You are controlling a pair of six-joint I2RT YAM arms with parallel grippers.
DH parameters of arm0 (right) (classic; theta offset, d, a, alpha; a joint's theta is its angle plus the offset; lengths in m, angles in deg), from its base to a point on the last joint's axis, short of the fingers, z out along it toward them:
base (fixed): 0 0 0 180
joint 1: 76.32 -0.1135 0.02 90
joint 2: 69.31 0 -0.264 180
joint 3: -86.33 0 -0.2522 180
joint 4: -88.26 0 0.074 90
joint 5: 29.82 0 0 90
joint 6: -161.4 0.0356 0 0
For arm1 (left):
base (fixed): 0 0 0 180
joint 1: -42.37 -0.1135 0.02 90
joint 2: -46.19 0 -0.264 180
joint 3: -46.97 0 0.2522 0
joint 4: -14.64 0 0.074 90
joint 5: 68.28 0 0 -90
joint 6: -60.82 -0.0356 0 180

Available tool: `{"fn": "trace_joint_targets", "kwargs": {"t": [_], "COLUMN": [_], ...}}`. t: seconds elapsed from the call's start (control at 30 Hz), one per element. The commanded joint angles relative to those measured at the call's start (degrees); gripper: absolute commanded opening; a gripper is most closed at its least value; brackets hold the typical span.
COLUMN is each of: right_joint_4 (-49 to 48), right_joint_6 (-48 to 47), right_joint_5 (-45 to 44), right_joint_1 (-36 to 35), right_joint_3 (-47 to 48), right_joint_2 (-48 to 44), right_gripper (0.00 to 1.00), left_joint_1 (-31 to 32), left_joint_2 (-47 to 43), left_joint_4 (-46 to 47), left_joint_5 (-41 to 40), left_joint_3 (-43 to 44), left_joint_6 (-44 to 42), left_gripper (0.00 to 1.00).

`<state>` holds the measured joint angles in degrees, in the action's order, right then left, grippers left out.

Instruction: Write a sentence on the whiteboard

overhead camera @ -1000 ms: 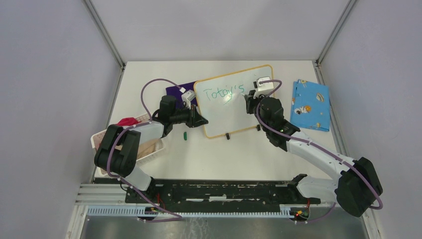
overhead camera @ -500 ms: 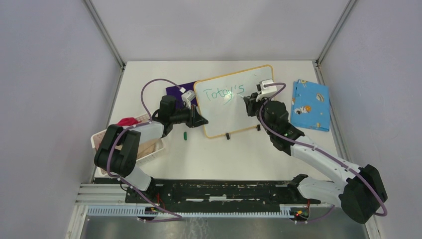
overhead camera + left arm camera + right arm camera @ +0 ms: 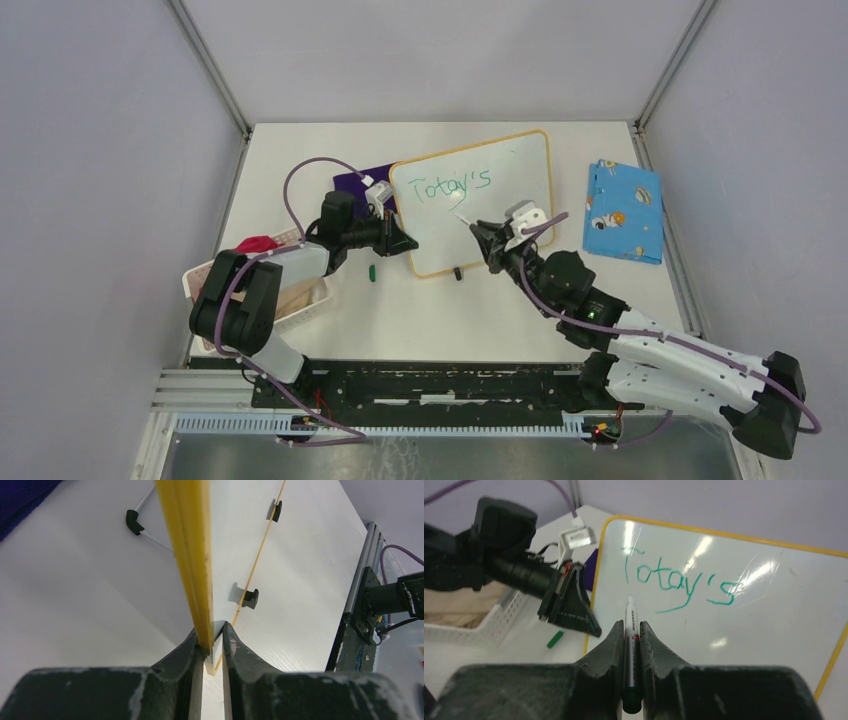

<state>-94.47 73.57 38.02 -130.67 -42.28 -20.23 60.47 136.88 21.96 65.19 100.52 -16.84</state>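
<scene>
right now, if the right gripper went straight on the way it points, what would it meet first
Probably the whiteboard: the marker clamped in the right gripper points at its bare face just below the green writing. Depth is unclear.

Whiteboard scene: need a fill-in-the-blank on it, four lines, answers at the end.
1. The left gripper is shut on the whiteboard's yellow ____.
2. The right gripper is shut on a ____.
3. The word written on the whiteboard is ____ in colour.
4. In the top view, the blue patterned cloth lies to the ____ of the whiteboard.
Missing words: frame; marker; green; right.
</scene>
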Motion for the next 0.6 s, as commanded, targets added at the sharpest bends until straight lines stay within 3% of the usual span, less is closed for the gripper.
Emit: {"fn": "trace_joint_targets", "kwargs": {"t": [0.0,0.43,0.57], "right_joint_4": [-2.1,-11.7,-11.0], "right_joint_6": [-5.9,-0.3,3.9], "right_joint_5": [-8.5,-14.8,-11.6], "right_joint_1": [-5.9,-7.1,-3.2], "right_joint_3": [-4.7,-14.2,-14.5], "right_joint_2": [1.6,4.6,3.6], "right_gripper": [0.0,0.0,0.0], "left_joint_1": [0.0,0.1,0.0], "left_joint_2": [0.1,0.6,0.3], "left_joint_4": [-2.8,-2.9,-2.9], "left_joint_5": [-5.2,-5.3,-5.5], "left_joint_3": [0.9,1.2,1.1], "left_joint_6": [-6.0,-5.9,-5.9], "left_gripper": [0.02,0.02,0.02]}}
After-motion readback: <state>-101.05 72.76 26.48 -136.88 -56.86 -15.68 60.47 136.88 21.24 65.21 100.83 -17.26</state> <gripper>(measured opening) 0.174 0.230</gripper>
